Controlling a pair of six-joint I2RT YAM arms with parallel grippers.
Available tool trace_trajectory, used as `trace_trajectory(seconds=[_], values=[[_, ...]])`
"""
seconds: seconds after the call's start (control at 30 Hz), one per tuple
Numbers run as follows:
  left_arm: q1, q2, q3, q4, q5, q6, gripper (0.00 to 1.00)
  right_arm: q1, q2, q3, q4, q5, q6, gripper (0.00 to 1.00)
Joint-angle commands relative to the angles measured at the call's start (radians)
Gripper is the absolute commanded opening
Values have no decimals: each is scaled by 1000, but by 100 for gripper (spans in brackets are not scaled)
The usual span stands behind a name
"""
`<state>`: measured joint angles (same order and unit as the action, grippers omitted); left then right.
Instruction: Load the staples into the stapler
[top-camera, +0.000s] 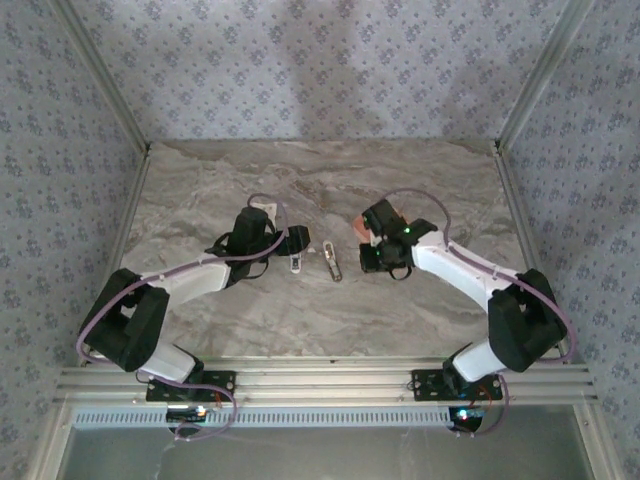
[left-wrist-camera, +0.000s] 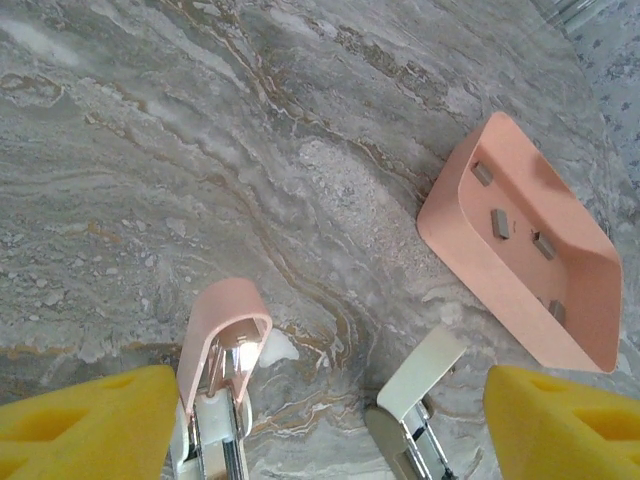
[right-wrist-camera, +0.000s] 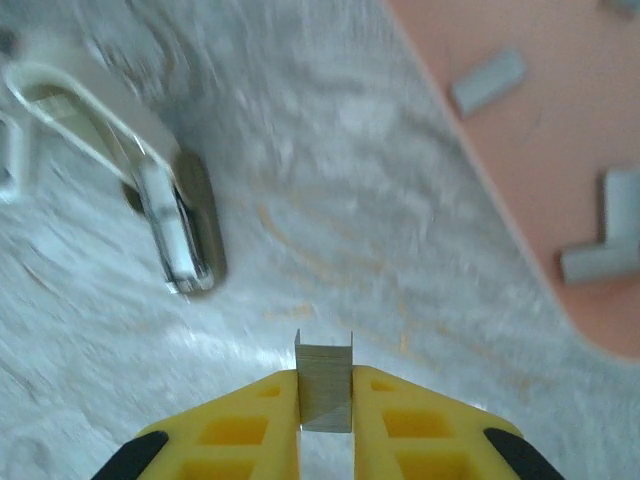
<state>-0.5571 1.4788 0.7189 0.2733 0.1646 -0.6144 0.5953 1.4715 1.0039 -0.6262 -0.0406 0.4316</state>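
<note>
Right pincer (right-wrist-camera: 325, 392) clenched on one staple strip (right-wrist-camera: 325, 368), which stands upright between its yellow fingers (right-wrist-camera: 250, 420) over the marble worktop (top-camera: 320, 185). Loose staples (right-wrist-camera: 488, 80) lie in the salmon-pink tray (right-wrist-camera: 560, 140) at 1-2 o'clock from that pincer, well apart from the held strip. Stapler (right-wrist-camera: 175, 225) lies on the worktop at 10 o'clock from the pincer; it is blurred, with a cream nose and metal body. Left pincer (left-wrist-camera: 320, 440) released, fingers spread wide, gripping nothing. Between them sit the stapler's cream nose at 1 o'clock and a pink-nosed metal piece (left-wrist-camera: 225, 345) at 11 o'clock, hard by the left finger; these are two separate pieces. From the left wrist the tray is at 2 o'clock with four grey strips scattered inside. In the top view both small pieces lie side by side near the worktop's centre, between the two pincers, with the tray at 2 o'clock from them.
</note>
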Motion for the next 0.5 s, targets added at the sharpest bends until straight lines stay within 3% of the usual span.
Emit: trace_trajectory(seconds=[0.0, 0.47], values=[[-13, -20, -24, 65, 10, 5, 80, 37, -36, -59, -11, -17, 41, 17], [-38, -24, -58, 93, -24, -4, 80, 92, 96, -120, -14, -49, 10, 17]])
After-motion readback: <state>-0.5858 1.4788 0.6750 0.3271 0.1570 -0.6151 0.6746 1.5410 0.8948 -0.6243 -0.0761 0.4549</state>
